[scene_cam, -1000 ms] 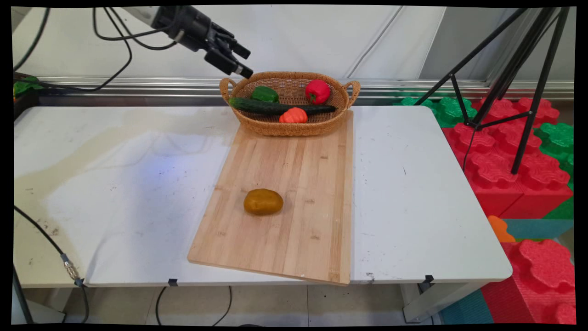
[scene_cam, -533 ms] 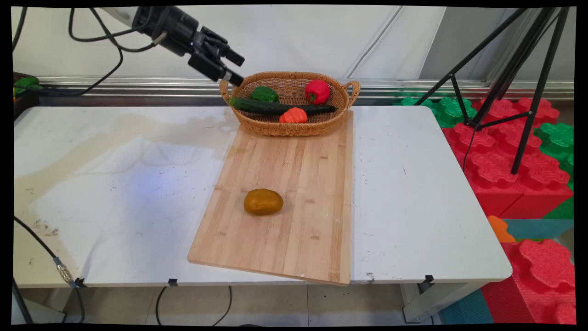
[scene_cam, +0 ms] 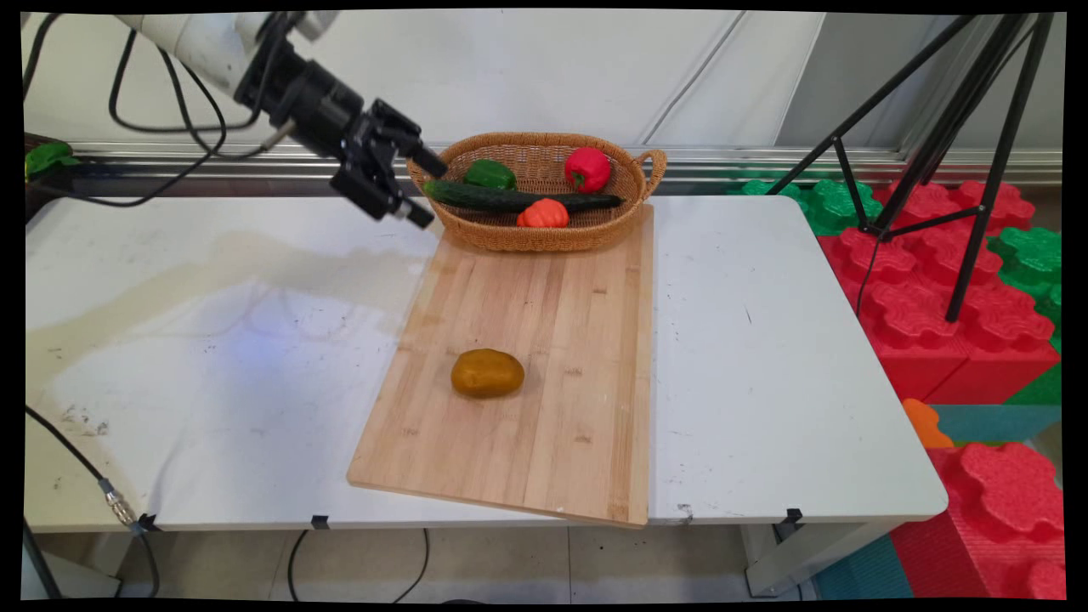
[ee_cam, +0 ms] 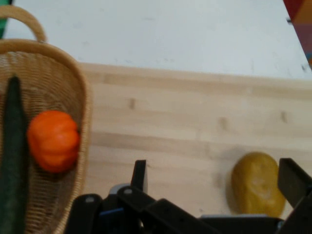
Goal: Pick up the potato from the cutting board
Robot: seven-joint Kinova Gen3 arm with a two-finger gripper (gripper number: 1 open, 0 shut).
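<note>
Gripper (scene_cam: 427, 190): jaws spread wide, nothing held, poised in the air just beside the left end of wicker basket (scene_cam: 510, 235). Basket holds 1 cucumber (scene_cam: 510, 200), 1 green pepper (scene_cam: 490, 174), 1 red pepper (scene_cam: 587, 169), 1 orange pumpkin (scene_cam: 542, 214). Potato (scene_cam: 487, 373): alone on cutting board (scene_cam: 544, 425).

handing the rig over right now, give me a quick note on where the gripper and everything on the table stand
Gripper: open, empty, in the air by the left end of the wicker basket, nearest the cucumber.
Basket at the far end of the cutting board, holding the cucumber, green pepper, red pepper and small orange pumpkin.
Potato lies alone on the board.
Board lies on the white table.
</note>
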